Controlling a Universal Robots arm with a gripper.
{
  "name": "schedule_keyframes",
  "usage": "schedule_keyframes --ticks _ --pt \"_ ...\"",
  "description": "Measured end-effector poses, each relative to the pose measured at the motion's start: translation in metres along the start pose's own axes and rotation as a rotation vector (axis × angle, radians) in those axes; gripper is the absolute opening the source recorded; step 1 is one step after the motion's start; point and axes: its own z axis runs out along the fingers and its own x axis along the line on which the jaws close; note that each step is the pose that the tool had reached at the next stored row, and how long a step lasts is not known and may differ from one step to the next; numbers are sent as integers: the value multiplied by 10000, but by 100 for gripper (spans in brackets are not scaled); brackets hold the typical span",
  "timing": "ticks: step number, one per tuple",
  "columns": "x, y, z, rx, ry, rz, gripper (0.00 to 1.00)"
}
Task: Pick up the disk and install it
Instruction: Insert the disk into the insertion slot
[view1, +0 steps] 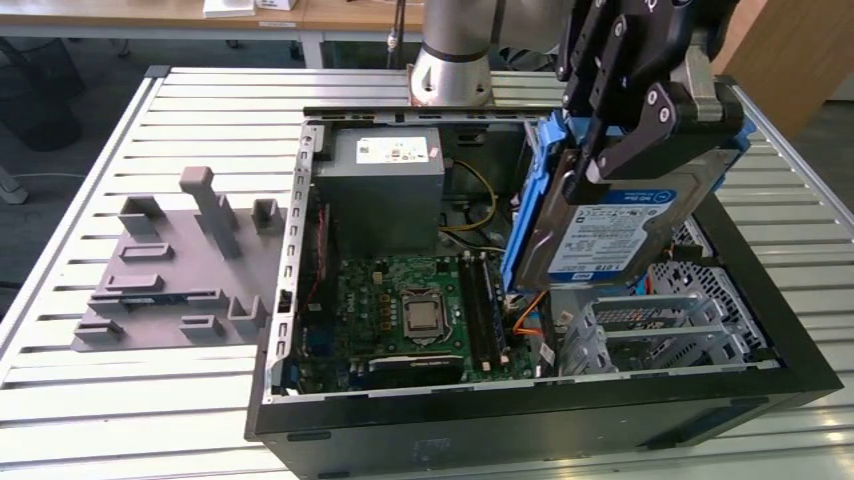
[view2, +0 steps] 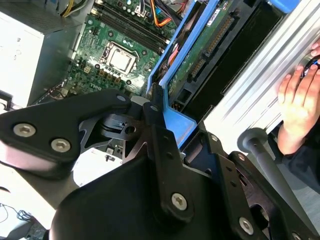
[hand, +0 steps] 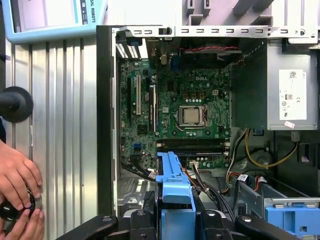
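Aloft over the open computer case (view1: 534, 412): disk (view1: 617, 235), label outward, tilted nearly upright just above the drive cage (view1: 667, 330) and well clear of the counter (view1: 200, 130). Gripper (view1: 607, 168) clamped on its upper end, one of the fingers (view1: 661, 125) lying across the label face, the other apparently behind.

Probably dense and rigid for its size, with smooth metal faces likely to slip under a light pinch. Circuit board and connector likely fragile, so best taken by the flat body or blue rails, away from the connector end.

Exterior view: gives label face, tilt and position over the cage, plus power supply (view1: 387, 185), motherboard (view1: 400, 290) and grey fixture (view1: 160, 280) on the counter.

Second wrist view: gives instead the disk's (view2: 200, 55) blue rails with the motherboard beyond, and a person's hand (view2: 297, 100) beside the counter.

First wrist view: looks down along the disk's (hand: 172, 180) blue rail edge to the processor socket (hand: 192, 116).
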Motion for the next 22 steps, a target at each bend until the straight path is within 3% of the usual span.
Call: schedule_keyframes --ticks 4,11,22 --pt "33 -16 13 0 1 0 36" --pt "42 -162 49 0 3 0 36" --pt "74 -170 80 47 -2 -2 36"
